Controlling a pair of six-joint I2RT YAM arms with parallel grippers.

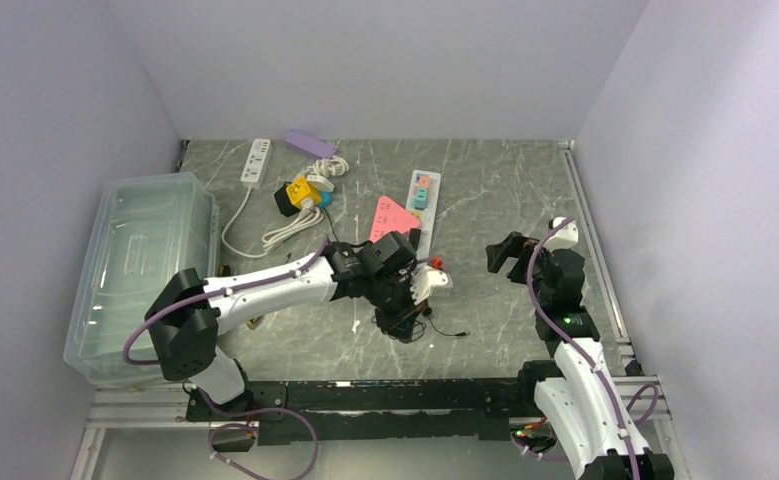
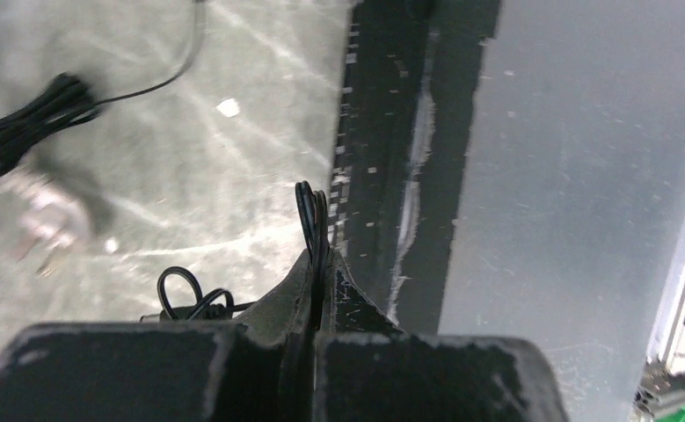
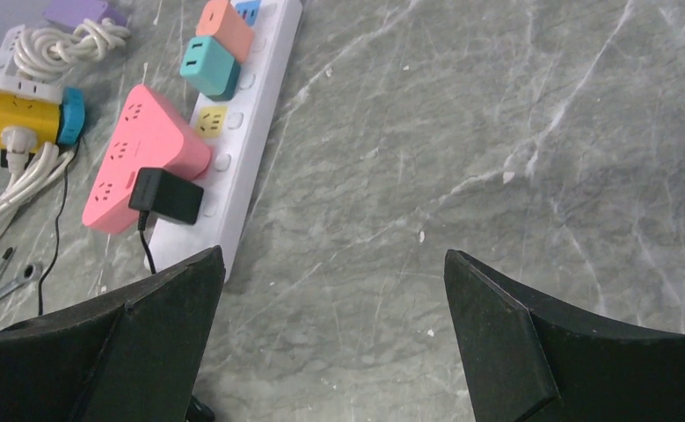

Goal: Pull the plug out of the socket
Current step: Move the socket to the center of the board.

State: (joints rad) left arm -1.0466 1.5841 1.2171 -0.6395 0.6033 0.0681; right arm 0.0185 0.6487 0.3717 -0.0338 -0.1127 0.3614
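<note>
Your right end effector (image 3: 331, 259) hangs wide open, the black plug (image 3: 166, 195) ahead off its left finger, seated at the near end of the white power strip (image 3: 251, 105) running lengthwise away, while your left end effector (image 2: 319, 272) pinches a thin black cable (image 2: 310, 207).

the bench (image 3: 497, 132) is being shown in grey marble with white veins. the power strip (image 3: 237, 132) is being shown in white, the plug (image 3: 167, 195) and thin cable (image 2: 312, 220) in black, the triangular adapter (image 3: 141, 154) in pink, the near charger (image 3: 208, 68) in teal, the far charger (image 3: 226, 26) in orange.
</note>
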